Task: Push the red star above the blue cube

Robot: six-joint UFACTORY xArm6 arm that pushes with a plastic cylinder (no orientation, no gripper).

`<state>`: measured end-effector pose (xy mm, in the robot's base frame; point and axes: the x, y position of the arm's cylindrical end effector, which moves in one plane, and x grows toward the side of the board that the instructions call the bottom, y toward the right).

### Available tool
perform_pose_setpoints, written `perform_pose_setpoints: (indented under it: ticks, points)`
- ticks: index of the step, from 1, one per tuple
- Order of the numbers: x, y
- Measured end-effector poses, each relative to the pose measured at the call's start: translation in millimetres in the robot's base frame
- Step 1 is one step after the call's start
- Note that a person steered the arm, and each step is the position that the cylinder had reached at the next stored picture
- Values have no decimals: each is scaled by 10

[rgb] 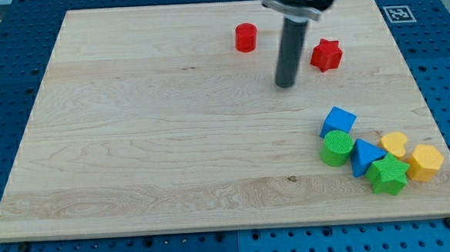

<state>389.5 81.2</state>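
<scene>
Fingers were absent: my tip [286, 84], the dark rod's bare end, rested on the pale wooden board [133, 146] just left of the small red plastic star [326, 54], apparently not touching. That star already sat above the blue plastic cube [338, 121], well apart, so the next move probably called only for a slight rightward nudge.

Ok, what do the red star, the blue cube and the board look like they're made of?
The red star and the blue cube look like moulded plastic or foam: solid colour, matte, no grain. The board looks like pale unvarnished wood, with visible grain lines and plank seams. My tip stands just to the view's left of the star.
</scene>
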Motion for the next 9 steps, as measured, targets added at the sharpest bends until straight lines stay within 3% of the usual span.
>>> perform_pose_setpoints:
  ticks: [2,3,5,7,8,9]
  points:
    - [-882,-39]
    - [-983,180]
    - [-534,796]
    - [-118,847]
    - [-464,935]
    - [-490,1474]
